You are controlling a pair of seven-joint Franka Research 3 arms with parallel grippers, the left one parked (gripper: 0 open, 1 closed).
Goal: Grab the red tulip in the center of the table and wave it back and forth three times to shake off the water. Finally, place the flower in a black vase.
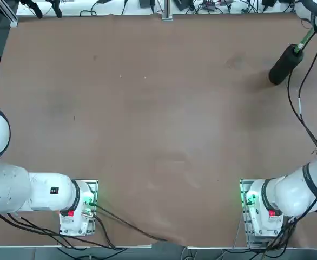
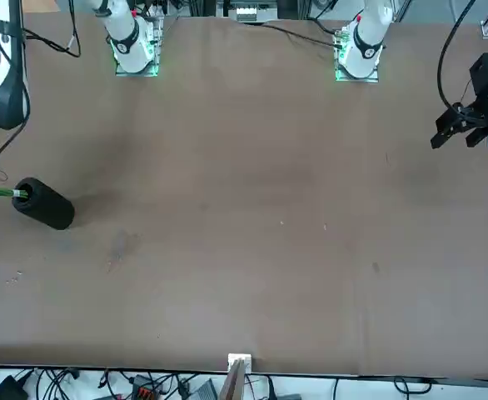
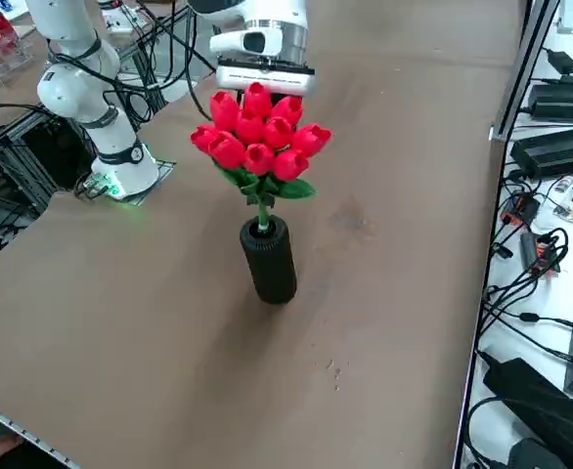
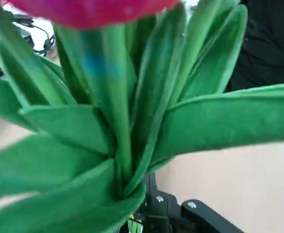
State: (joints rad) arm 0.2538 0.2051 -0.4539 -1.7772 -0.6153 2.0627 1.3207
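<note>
Bunch of red tulips (image 3: 259,134) in black vase (image 3: 270,259), beside right jaws

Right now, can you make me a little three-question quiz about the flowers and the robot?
1. True or false: the bunch of red tulips has its stem inside the black vase.
2. Is the black vase standing up or lying down on the table?
3. Where is the right gripper: A) just above and behind the flower heads, B) flat on the table, C) inside the vase?

Key: 1. True. 2. Standing up. 3. A.
</note>
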